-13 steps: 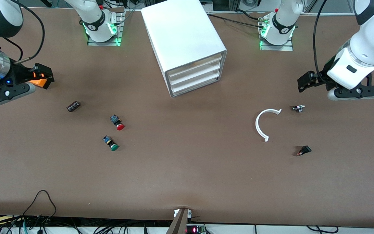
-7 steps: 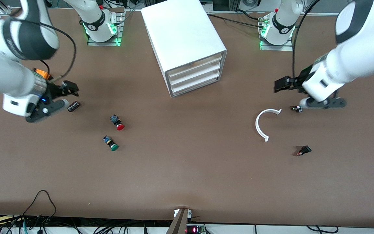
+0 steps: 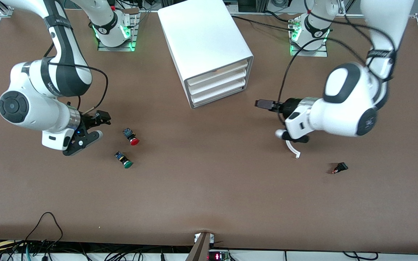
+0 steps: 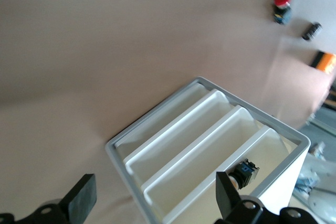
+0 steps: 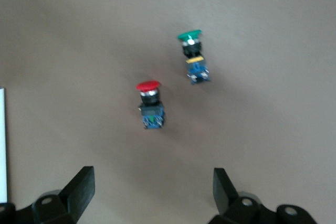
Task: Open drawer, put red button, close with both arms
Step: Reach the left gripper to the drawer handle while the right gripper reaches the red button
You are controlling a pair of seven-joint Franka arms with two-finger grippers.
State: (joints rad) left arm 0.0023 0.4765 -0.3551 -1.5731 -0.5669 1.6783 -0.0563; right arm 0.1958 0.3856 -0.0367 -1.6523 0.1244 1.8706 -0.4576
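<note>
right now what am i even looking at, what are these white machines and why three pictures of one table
These are two white robot arms bolted to a brown table. The wide picture comes from a high camera facing them; the other two come from cameras on the arms' wrists.

The right gripper hangs open and empty, pointing at the red button, which lies on its side on the table. A green button lies nearer to the front camera. The right wrist view shows both.

The left gripper, also open and empty, points at the white cabinet with three drawers; the middle drawer is shut. A curved white plastic piece and a small black part lie toward the left arm's end.
</note>
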